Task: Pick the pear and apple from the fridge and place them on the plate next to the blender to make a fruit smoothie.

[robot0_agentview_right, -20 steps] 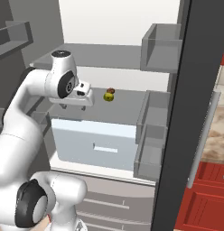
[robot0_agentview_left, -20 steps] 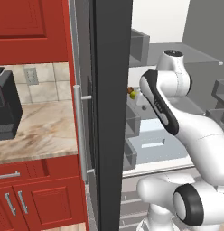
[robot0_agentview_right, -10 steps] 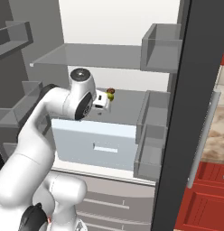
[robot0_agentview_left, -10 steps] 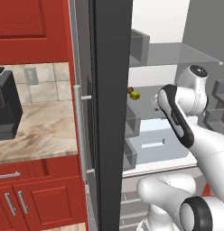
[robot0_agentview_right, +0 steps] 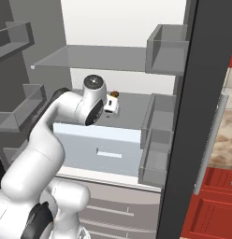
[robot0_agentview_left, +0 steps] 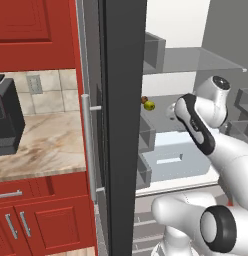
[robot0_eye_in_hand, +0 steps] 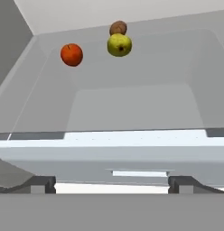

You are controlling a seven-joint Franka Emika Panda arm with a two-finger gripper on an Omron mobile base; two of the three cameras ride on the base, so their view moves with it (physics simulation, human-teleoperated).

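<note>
On the fridge middle shelf lie the red-orange apple at the back left and the yellow-green pear to its right. The pear also peeks past the open dark door. My gripper is open, its fingertips spread wide with nothing between them. It hovers at the shelf's front edge above the pale drawer, well short of both fruits. In the right base view my hand reaches in over the shelf.
A small brown item sits right behind the pear. A pale drawer lies under the shelf, and grey door bins flank it. Left of the fridge, a marble counter holds a black boxy appliance among red cabinets.
The arm has swung forward and to the right into the fridge. The hand now sits over the shelf's front edge, closer to the fruit. The fruits have not moved.
</note>
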